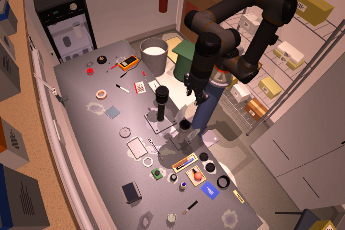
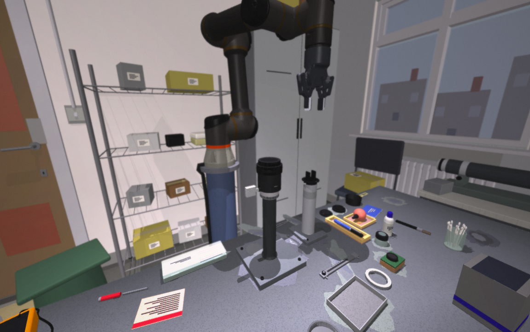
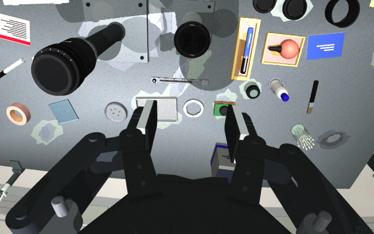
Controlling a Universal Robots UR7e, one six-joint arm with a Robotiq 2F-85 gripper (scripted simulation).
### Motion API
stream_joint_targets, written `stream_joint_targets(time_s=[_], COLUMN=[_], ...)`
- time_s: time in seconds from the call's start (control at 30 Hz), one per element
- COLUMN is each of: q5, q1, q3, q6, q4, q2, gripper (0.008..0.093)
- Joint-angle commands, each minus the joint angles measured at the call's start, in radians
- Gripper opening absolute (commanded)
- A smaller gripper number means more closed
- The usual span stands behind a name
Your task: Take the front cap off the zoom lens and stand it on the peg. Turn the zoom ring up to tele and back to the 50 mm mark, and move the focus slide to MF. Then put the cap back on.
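My gripper (image 2: 314,104) (image 1: 196,98) (image 3: 189,116) hangs high above the bench, pointing down, well above and a little to the right of the peg. The black zoom lens (image 2: 269,175) (image 1: 161,95) (image 3: 62,68) stands upright on a dark post bolted to a grey base plate (image 2: 270,266), with its front cap (image 2: 269,161) (image 3: 55,73) on top. To its right the grey peg (image 2: 310,202) (image 1: 183,129) (image 3: 192,39) stands on its own plate, with a black pronged top. The gripper is open and holds nothing.
The blue pedestal (image 2: 219,202) of my arm stands behind the lens, by a wire shelf of boxes (image 2: 151,165). On the bench in front lie a shallow tray (image 2: 356,304), a white ring (image 2: 378,278), a wrench (image 2: 338,265) and a dark-topped box (image 2: 496,285).
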Motion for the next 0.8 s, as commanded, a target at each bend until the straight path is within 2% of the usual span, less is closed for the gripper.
stream_joint_targets(time_s=[0.0, 0.77], q5=[0.000, 0.000], q1=[0.000, 0.001], q3=[0.001, 0.073], q6=[0.000, 0.000], q4=[-0.002, -0.094], q2=[0.000, 0.020], gripper=[0.0580, 0.0580])
